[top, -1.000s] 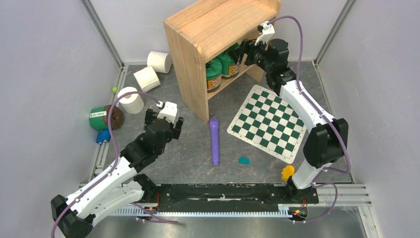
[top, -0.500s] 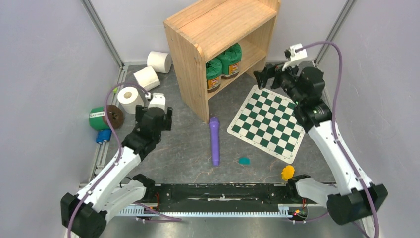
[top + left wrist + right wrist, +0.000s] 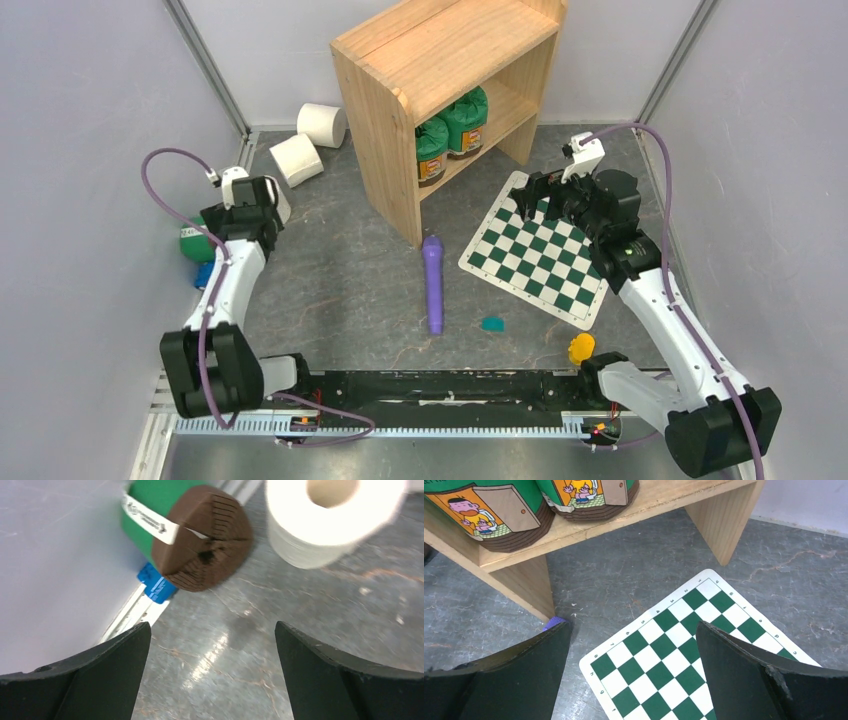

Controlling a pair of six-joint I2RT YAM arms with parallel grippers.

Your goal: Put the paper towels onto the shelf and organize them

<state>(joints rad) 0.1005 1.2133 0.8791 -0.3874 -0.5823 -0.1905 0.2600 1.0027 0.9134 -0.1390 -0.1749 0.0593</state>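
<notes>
The right arm was reaching into the lower tier of the shelf (image 3: pixel 440 50) beside the two green canisters (image 3: pixel 431 150). It has since drawn back and now hangs over the far corner of the checkered board (image 3: pixel 545 250), at about 2 o'clock on the desk (image 3: pixel 350 290). Meanwhile the left arm has swung out from the middle of the desk to 9 o'clock, over the nearest paper towel roll (image 3: pixel 330 520).

I judge that the work inside the shelf is finished for now and that the pick-up of the tipped green canister is being set up.

No roll is on the shelf yet. Two paper towels (image 3: pixel 322 124) lie on the desk at 11 o'clock, left of the shelf. The third stands core-up just ahead of the left claw (image 3: pixel 211 630), beside a tipped green canister with a brown lid (image 3: pixel 200 540) and a small blue object (image 3: pixel 156 582).

The left claw is spread fully wide, holds nothing and touches nothing, with bare desk between its fingers. The roll sits just beyond its right finger, at about 1 o'clock in the wrist view, but the claw needs to move forward and left to straddle the green canister.

The right claw (image 3: pixel 633 627) is also wide open and empty, above the board's corner.
</notes>
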